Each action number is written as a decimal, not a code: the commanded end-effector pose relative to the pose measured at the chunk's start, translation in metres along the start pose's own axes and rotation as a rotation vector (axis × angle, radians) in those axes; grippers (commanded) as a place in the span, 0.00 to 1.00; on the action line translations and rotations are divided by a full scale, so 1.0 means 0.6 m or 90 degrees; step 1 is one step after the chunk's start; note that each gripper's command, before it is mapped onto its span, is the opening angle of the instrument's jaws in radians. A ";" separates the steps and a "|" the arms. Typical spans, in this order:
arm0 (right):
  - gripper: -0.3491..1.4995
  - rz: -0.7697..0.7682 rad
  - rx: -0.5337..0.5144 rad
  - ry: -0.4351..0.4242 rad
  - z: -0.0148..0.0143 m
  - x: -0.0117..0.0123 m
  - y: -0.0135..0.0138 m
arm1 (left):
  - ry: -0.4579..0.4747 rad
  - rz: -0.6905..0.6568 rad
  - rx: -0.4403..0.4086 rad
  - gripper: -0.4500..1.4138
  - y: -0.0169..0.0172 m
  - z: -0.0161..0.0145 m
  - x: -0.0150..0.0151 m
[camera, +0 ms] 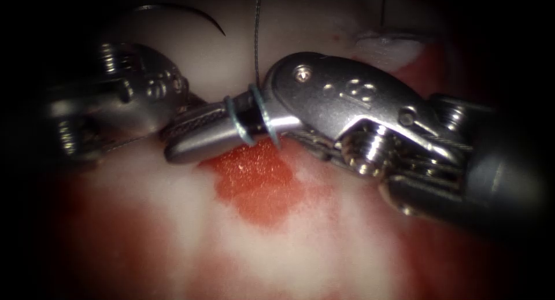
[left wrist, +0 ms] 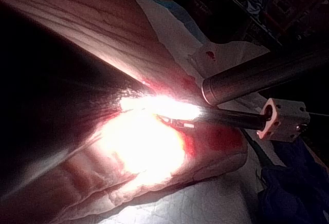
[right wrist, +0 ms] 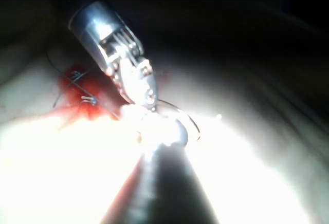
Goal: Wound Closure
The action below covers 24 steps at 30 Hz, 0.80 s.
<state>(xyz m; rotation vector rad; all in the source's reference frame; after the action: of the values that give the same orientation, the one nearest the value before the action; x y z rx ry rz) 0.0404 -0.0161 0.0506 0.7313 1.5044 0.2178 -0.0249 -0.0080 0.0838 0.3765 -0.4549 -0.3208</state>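
Note:
My right tool [camera: 173, 141] reaches in from the right and lies low over the tissue [camera: 324, 259]. Its jaws stand slightly open, the ridged inner face showing, with nothing between them. The thread [camera: 256, 40] comes down from above and wraps twice around these jaws as two loops [camera: 245, 118]. My left tool [camera: 185, 103] sits just left of them, its tip close to the right tool's jaws. The curved needle [camera: 191, 12] lies free at the upper left, held by neither tool. In the right wrist view the left tool [right wrist: 126, 72] and the needle's curve [right wrist: 191, 122] appear.
A patch of red fluid [camera: 257, 187] lies on the tissue just under the right jaws. A dark thread end [camera: 384, 8] rises beside a pale raised fold [camera: 387, 45] at the upper right. Earlier stitches with red fluid [right wrist: 77, 88] sit beyond the left tool.

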 end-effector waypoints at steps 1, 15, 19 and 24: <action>0.28 -0.004 -0.012 0.008 0.0006 0.0020 0.0018 | -0.004 -0.001 0.004 0.00 0.0007 -0.0004 -0.0015; 0.18 0.002 -0.026 0.074 -0.0015 0.0022 0.0028 | -0.002 -0.002 0.047 0.00 -0.0012 -0.0008 -0.0006; 0.14 0.005 -0.024 0.098 -0.0017 0.0024 0.0030 | -0.027 -0.008 0.060 0.00 -0.0012 -0.0017 -0.0004; 0.08 0.010 -0.035 0.113 -0.0020 0.0027 0.0035 | -0.029 -0.005 0.074 0.00 -0.0018 -0.0016 -0.0008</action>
<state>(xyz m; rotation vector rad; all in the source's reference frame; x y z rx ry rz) 0.0390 -0.0143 0.0511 0.6987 1.6487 0.3455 -0.0246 -0.0096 0.0826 0.4913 -0.5137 -0.3132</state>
